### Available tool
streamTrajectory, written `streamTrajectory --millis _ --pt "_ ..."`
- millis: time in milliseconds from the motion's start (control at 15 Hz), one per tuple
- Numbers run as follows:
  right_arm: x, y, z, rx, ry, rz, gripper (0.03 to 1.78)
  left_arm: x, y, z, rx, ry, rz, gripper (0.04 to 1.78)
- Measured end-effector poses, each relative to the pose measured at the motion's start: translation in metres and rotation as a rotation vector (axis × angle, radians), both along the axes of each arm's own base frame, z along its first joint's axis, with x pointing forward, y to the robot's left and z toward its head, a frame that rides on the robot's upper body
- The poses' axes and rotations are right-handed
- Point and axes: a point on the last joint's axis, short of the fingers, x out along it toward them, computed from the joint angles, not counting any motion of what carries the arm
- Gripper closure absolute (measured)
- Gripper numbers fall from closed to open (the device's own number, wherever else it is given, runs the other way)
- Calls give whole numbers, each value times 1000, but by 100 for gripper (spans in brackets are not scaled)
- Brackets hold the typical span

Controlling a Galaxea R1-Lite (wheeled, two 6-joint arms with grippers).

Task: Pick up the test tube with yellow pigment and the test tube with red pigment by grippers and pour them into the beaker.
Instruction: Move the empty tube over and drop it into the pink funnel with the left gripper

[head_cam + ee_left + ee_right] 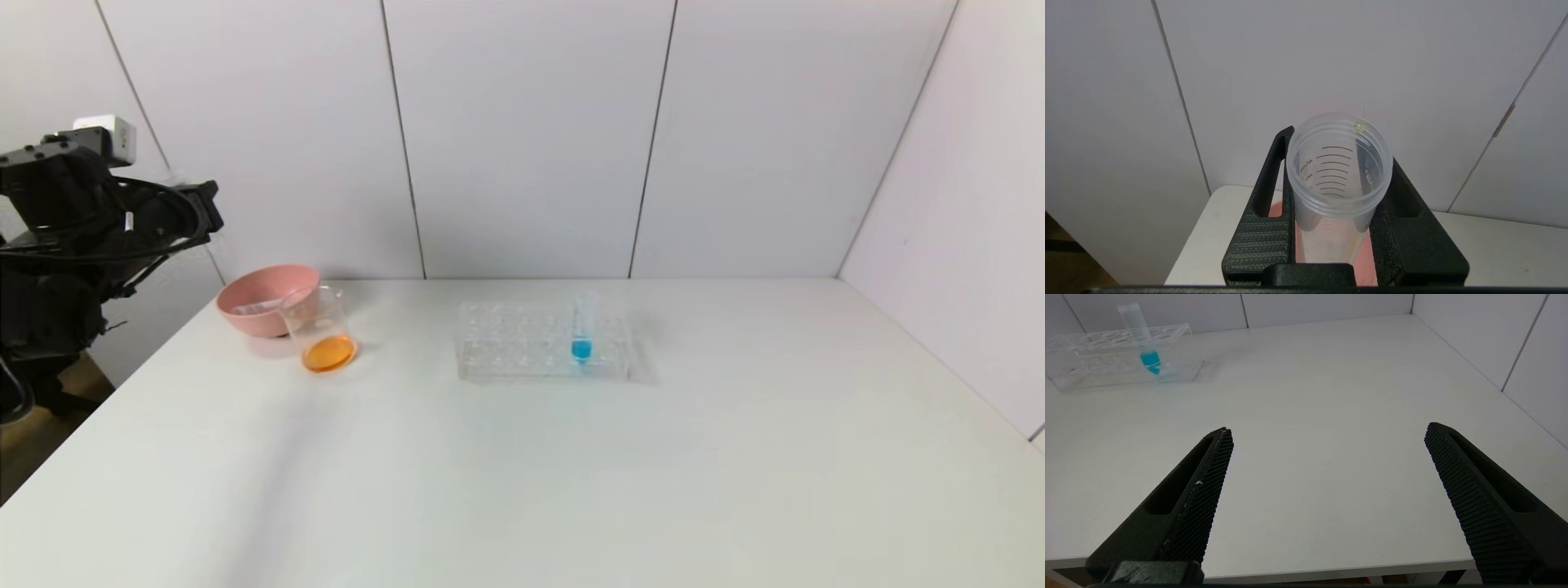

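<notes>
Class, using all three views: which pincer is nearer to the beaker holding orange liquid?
Left. The left pincer, gripping a clear tube, hangs above the pink bowl beside the beaker. The right pincer, open, is at the table's near edge, far off.

Right gripper fills the lower frame, its two black ribbed fingers spread wide apart with nothing between them, angled over the near edge of the white worktop. Upper left of the frame: clear rectangular tube rack standing on the worktop, well apart from the fingers. One clear graduated tube with blue liquid stands in the rack, leaning slightly, the blue pooled in its lower tip. Grey panelled wall runs along the top and right edges.
</notes>
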Motion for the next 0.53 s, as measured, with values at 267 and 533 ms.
streamTrajectory --millis 267,533 --pt "0 0 0 0 0 0 10 30 6 -33 -3 5 -4 131" --pt "0 0 0 0 0 0 10 67 12 -63 -32 30 -11 131"
